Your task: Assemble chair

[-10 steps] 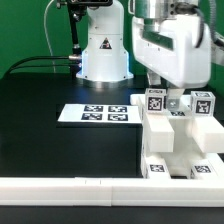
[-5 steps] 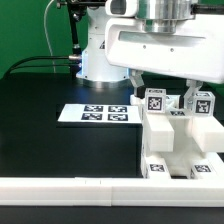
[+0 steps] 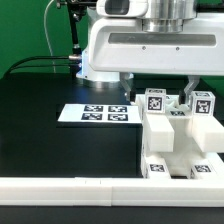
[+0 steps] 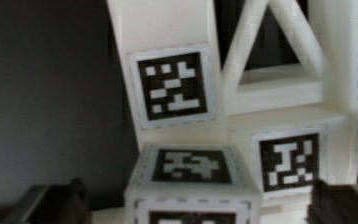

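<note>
Chair point(image 3: 178, 135) sits at approx 4 o'clock on the black surface point(image 3: 50, 130) in the exterior view, touching the low white rail point(image 3: 100, 190), marker board point(image 3: 95, 113) just beside it at 9. Chair is straight below my pincer point(image 3: 160, 92); posts lie level, long axis toward the exterior camera. Fingers point(image 3: 187, 90) hang either side of a tagged post, w/ gaps. Pincer looks released, nothing held. Wrist points straight down.
</note>
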